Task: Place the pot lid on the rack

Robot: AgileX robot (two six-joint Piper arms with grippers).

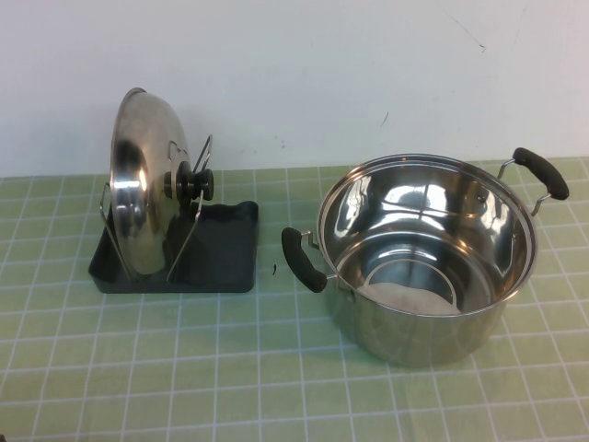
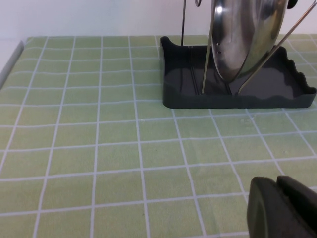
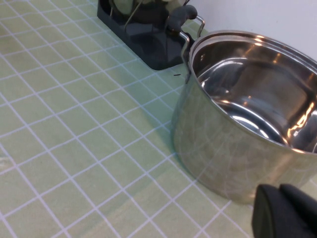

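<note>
The left end effector (image 2: 285, 206) shows only as a matte black tip low over the green gridded table (image 2: 99, 148), and the right end effector (image 3: 287, 215) likewise, but both are fully shut. Just beyond the right one stands the deep, mirror-bright steel pot (image 3: 237, 129). Ahead of the left one the dark plastic rack (image 2: 237, 89) holds the domed, shiny pot lid (image 2: 247, 34) on edge between thin wire uprights; only the high view shows its black knob (image 1: 195, 181) whole.

Before me a green checked tablecloth (image 1: 184, 368) with thin white lines covers the table, and a plain white wall (image 1: 322, 74) stands behind it.
</note>
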